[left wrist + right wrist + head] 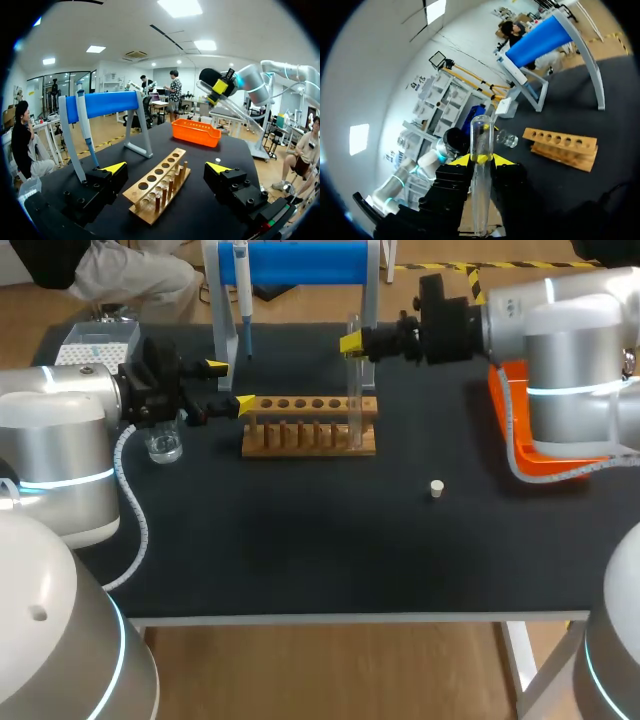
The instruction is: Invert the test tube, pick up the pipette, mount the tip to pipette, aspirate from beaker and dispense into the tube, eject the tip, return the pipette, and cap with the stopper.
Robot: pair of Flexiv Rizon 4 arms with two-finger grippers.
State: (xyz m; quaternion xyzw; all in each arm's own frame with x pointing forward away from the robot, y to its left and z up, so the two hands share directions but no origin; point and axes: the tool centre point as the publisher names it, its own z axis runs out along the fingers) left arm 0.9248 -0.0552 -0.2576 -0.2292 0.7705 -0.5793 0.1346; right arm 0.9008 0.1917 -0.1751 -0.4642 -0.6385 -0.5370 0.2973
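Blk table [300, 550]: rack [310, 430], beaker [164, 446], stopper [436, 489], tray [512, 445].

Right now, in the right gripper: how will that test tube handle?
The test tube looks clear and smooth, likely glass: probably slippery and fragile. Long and thin, pinched by the right gripper at one spot, it may pivot. Round, so apt to roll if laid down.

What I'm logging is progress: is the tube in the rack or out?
Out. The right gripper is shut on the tube; the right wrist view shows the rack apart from it.
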